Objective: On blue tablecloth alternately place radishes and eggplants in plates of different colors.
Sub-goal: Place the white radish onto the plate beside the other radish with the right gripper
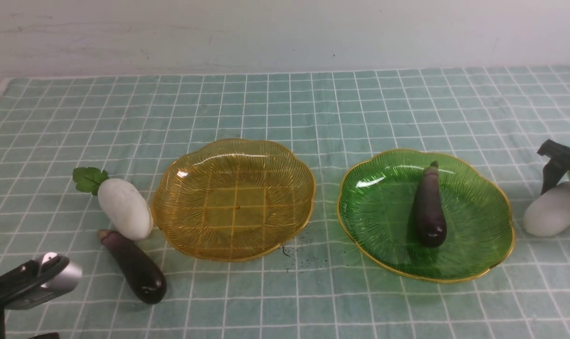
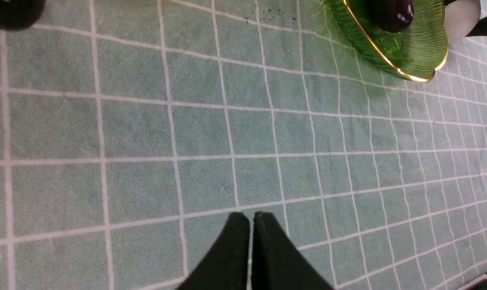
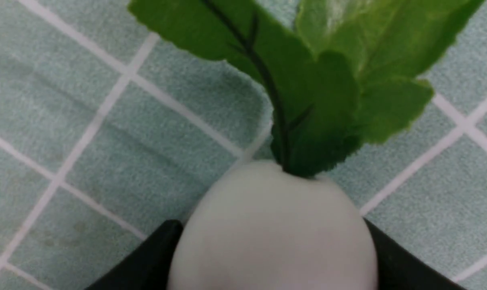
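Backdrop: pale wall behind a worktop mostly covered by the blue tablecloth, teal with thin white grid lines.
Front view only: both plates whole. The amber plate holds nothing, and the green plate sits to its right.
Left group: the left radish, white with a green leaf, touches the amber plate's left rim. The left eggplant lies just in front of it on the cloth.
Plated eggplant: glossy purple-black, lying in the green plate with its stem end pointing toward the wall.
Right radish: smooth white oblong resting on the cloth just right of the green plate.
Right pincer: grasping the right radish at its leafy end.
Right wrist view only: black fingers lie against both flanks of the white body. The toothed green leaves spread over the cloth.
Left pincer: clenched tip to tip, holding nothing.
Left wrist view only: bare cloth beneath the tips. At the frame's edge are part of the green plate's gold rim, the plated eggplant's rounded end and a sliver of the right radish.
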`<state>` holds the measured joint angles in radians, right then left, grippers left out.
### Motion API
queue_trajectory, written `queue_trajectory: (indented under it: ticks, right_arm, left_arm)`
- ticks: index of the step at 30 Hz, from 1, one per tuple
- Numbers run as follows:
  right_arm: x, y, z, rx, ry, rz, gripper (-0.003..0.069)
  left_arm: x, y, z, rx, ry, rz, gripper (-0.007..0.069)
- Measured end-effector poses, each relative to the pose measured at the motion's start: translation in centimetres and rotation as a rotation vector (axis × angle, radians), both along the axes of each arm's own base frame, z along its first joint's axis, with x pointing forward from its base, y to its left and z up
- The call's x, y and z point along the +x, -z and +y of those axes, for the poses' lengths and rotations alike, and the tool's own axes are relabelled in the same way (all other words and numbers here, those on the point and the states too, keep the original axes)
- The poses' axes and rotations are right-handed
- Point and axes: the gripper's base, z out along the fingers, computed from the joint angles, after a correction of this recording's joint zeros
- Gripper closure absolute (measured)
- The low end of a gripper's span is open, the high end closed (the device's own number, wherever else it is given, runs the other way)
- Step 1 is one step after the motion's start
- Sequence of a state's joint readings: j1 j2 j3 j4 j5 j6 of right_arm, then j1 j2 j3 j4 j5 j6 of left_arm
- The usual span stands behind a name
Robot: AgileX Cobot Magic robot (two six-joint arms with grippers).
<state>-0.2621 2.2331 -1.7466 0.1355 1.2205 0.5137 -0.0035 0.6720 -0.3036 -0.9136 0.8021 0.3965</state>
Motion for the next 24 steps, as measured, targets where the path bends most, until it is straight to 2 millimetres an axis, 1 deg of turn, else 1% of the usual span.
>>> queue_trajectory:
  ticks: [2, 3, 4, 5, 6, 8, 9, 11, 12, 13, 14, 15, 16, 17, 18, 19, 20, 21, 22, 23, 24]
  right_arm:
    - [0.5, -1.2, -0.1, -0.01, -0.034, -0.042, 0.0198]
    - [1.1, -2.5, -0.3, -0.026, -0.062, -0.087, 0.0198]
    - [1.7, -5.1, -0.4, -0.053, -0.102, -0.169, 0.0198]
    - [1.9, -6.8, -0.4, -0.067, -0.129, -0.22, 0.0198]
    - [2.0, -7.0, -0.4, -0.069, -0.129, -0.227, 0.0198]
    - [2.2, -10.5, -0.1, -0.078, -0.162, -0.335, 0.0198]
    - [2.3, -13.3, 0.3, -0.069, -0.174, -0.422, 0.0198]
    - [2.0, -17.4, 1.5, -0.022, -0.207, -0.558, 0.0198]
    - [1.8, -19.0, 2.3, 0.003, -0.236, -0.613, 0.0198]
    - [1.7, -20.0, 3.1, 0.024, -0.268, -0.652, 0.0198]
    - [1.6, -21.0, 4.4, 0.056, -0.316, -0.693, 0.0198]
    - [1.5, -21.5, 5.3, 0.075, -0.35, -0.716, 0.0198]
    - [1.6, -21.9, 6.9, 0.109, -0.411, -0.745, 0.0198]
    - [1.6, -22.4, 9.3, 0.15, -0.493, -0.776, 0.0198]
    - [1.6, -22.5, 11.1, 0.176, -0.55, -0.789, 0.0198]
    - [1.6, -22.3, 14.9, 0.221, -0.66, -0.796, 0.0198]
    - [1.5, -22.0, 16.4, 0.237, -0.708, -0.797, 0.0198]
    - [1.4, -22.0, 17.5, 0.247, -0.733, -0.796, 0.0198]
    - [1.1, -21.0, 21.6, 0.28, -0.848, -0.78, 0.0198]
    - [0.9, -20.5, 23.6, 0.295, -0.901, -0.769, 0.0198]
    - [0.4, -19.6, 26.5, 0.316, -0.979, -0.751, 0.0198]
  left_arm:
    - [0.0, 0.0, 0.0, 0.0, 0.0, 0.0, 0.0629]
    - [0.0, 0.0, 0.0, 0.0, 0.0, 0.0, 0.0629]
    - [0.0, 0.0, 0.0, 0.0, 0.0, 0.0, 0.0629]
    - [0.0, 0.0, 0.0, 0.0, 0.0, 0.0, 0.0629]
    - [0.0, 0.0, 0.0, 0.0, 0.0, 0.0, 0.0629]
    - [0.0, 0.0, 0.0, 0.0, 0.0, 0.0, 0.0629]
    - [0.0, 0.0, 0.0, 0.0, 0.0, 0.0, 0.0629]
    - [0.0, 0.0, 0.0, 0.001, -0.004, -0.003, 0.0629]
    - [0.1, 0.0, 0.1, 0.002, -0.009, -0.007, 0.0629]
    - [0.1, 0.0, 0.1, 0.004, -0.015, -0.012, 0.0629]
    - [0.2, 0.0, 0.1, 0.005, -0.019, -0.015, 0.0629]
    - [0.2, -0.1, 0.1, 0.006, -0.021, -0.017, 0.0629]
    - [0.2, -0.1, 0.2, 0.007, -0.024, -0.02, 0.0629]
    - [0.3, -0.1, 0.2, 0.011, -0.035, -0.03, 0.0629]
    - [0.4, -0.1, 0.3, 0.016, -0.038, -0.037, 0.0629]
    - [0.5, -0.1, 0.3, 0.02, -0.044, -0.046, 0.0629]
    - [0.5, -0.2, 0.4, 0.022, -0.049, -0.051, 0.0629]
    - [0.5, -0.2, 0.4, 0.024, -0.049, -0.053, 0.0629]
    - [0.6, -0.2, 0.5, 0.034, -0.052, -0.068, 0.0629]
    - [0.7, -0.2, 0.5, 0.041, -0.059, -0.08, 0.0629]
    - [0.8, -0.2, 0.6, 0.044, -0.063, -0.085, 0.0629]
